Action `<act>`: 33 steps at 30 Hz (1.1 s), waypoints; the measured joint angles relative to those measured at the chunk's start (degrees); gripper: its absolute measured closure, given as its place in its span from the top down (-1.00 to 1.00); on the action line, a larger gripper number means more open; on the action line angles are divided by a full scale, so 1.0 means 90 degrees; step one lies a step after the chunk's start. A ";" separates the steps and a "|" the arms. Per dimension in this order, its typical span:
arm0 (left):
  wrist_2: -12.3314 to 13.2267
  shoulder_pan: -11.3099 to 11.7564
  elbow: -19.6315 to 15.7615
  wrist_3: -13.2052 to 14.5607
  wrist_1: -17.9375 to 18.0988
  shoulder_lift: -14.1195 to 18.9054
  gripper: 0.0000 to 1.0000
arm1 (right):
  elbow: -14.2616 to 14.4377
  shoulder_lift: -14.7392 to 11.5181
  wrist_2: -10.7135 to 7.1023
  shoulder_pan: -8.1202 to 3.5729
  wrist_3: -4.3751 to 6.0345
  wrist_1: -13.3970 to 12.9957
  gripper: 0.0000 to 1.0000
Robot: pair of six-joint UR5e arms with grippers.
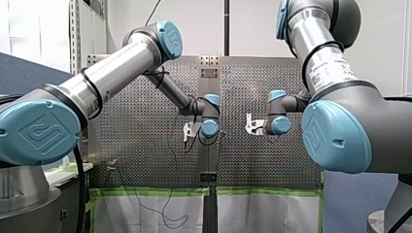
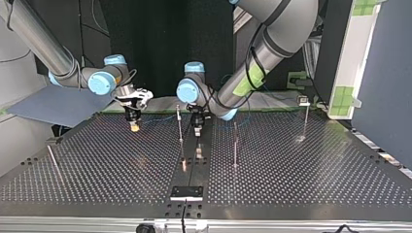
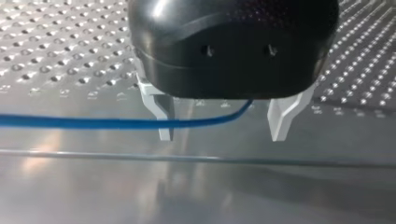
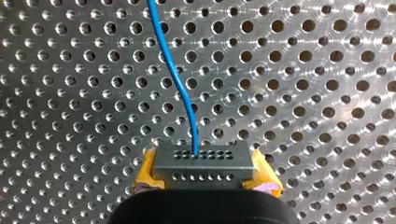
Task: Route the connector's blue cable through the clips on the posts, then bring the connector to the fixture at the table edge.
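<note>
One grey connector (image 4: 204, 164) sits clamped between the yellow pads (image 4: 145, 171) of my right arm's gripper (image 2: 133, 127), at the top view's left, low over the perforated table (image 2: 316, 170). Its single blue cable (image 4: 180, 88) leaves the connector's face and runs off across the holes. Further right in that view, just past the first post (image 2: 180, 124), my left arm's gripper (image 3: 224, 125) hangs close above the table. Its two pale fingers (image 3: 280, 119) are set well apart; the cable crosses one of them and curves up between them, unpinched. The cable looks thin, light and limp, and is likely to sag rather than hold a shape. It is probably best taken gently, close to where it must enter a clip, while the small rigid connector is the sound place for a firm hold. Counted left to right in the top view: one thin rod (image 2: 54, 164) leaning at the far left, two arms, one connector, one cable, three upright posts including the second post (image 2: 235, 143) and third post (image 2: 306, 119), and one dark fixture (image 2: 186, 192) at the near table edge. Clips are too small to count.
</note>
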 joint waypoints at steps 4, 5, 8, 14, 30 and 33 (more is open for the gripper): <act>0.0029 -0.0006 -0.0002 0.0011 -0.0219 0.0000 1.00 | 0.0000 0.0006 0.0000 0.0014 -0.0001 0.0031 -1.00; 0.0033 -0.0006 -0.0001 0.0018 -0.0272 0.0000 1.00 | 0.0000 0.0007 0.0000 0.0016 -0.0001 0.0037 -1.00; 0.0075 -0.0018 -0.0002 0.0111 -0.0468 0.0001 1.00 | 0.0000 0.0009 0.0000 0.0018 0.0000 0.0053 -1.00; -0.0102 -0.0103 -0.0040 0.0201 -0.0794 0.0019 1.00 | 0.0002 0.0011 -0.0014 0.0018 0.0022 0.0064 -1.00; -0.0080 -0.0426 -0.0790 0.0122 -0.0428 0.0634 1.00 | 0.0000 0.0017 -0.0087 0.0020 0.0040 0.0104 -1.00; -0.0079 -0.0479 -0.0925 0.0100 -0.0366 0.0655 1.00 | 0.0000 0.0017 -0.0087 0.0019 0.0040 0.0112 -1.00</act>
